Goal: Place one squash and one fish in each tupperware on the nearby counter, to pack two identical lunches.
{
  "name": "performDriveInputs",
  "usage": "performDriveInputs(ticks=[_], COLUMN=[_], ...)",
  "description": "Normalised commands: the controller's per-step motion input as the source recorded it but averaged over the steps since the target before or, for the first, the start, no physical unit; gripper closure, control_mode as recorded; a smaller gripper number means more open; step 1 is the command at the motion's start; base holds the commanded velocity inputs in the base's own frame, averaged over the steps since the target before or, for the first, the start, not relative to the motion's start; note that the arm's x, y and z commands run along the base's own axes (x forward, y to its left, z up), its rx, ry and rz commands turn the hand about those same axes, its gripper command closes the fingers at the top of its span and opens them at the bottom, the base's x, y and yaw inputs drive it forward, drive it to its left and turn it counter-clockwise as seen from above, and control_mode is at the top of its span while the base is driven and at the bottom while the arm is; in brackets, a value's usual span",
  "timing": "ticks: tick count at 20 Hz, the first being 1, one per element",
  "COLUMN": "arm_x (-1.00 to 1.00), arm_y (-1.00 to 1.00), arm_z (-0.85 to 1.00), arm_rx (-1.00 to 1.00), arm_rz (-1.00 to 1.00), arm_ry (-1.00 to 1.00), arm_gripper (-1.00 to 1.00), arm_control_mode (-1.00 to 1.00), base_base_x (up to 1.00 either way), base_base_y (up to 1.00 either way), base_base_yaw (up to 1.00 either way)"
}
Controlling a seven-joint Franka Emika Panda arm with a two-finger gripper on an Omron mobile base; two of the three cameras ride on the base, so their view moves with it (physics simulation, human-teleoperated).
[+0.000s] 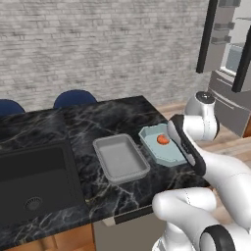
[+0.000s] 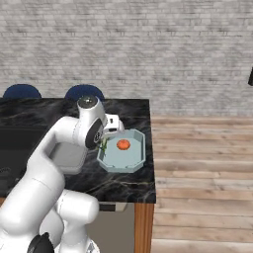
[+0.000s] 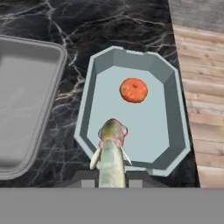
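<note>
One slender yellow-green fish [image 3: 111, 155] is clamped in the two-finger gripper [image 3: 111, 179], hanging over the pale blue octagonal tupperware's [image 3: 175, 131] near rim; a round orange squash [image 3: 133, 90] lies inside, grey rectangular tray [image 3: 17, 100] beside.

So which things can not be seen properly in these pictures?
- Tool fingertips: hand view, the held yellow-green fish hides them.
- Fish tail: hand view, cut off at the bottom.
- Pale blue octagonal tupperware: left base view, the white arm covers its right side.
- Fish, right base view: too small for detail.

Orange squash [image 3: 133, 90], pale blue tupperware [image 3: 173, 113], white-veined black counter [image 3: 78, 30]
</note>
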Motion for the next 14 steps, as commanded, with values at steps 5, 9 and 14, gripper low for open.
performDriveInputs(ticks=[5, 9, 14], arm_x=[0.27, 0.29, 0.22], arm_y=[0.00, 0.02, 0.05], arm_z=[-0.40, -0.42, -0.34], arm_rx=[0.00, -0.01, -0.05], arm_rz=[0.06, 0.06, 0.00], arm_ry=[0.00, 0.00, 0.00], arm_gripper=[1.00, 1.00, 1.00], arm_control_mode=[-1.00, -1.00, -1.00], base_base_x=[0.00, 0.00, 0.00], base_base_y=[0.00, 0.00, 0.00], base_base_yaw=[0.00, 0.00, 0.00])
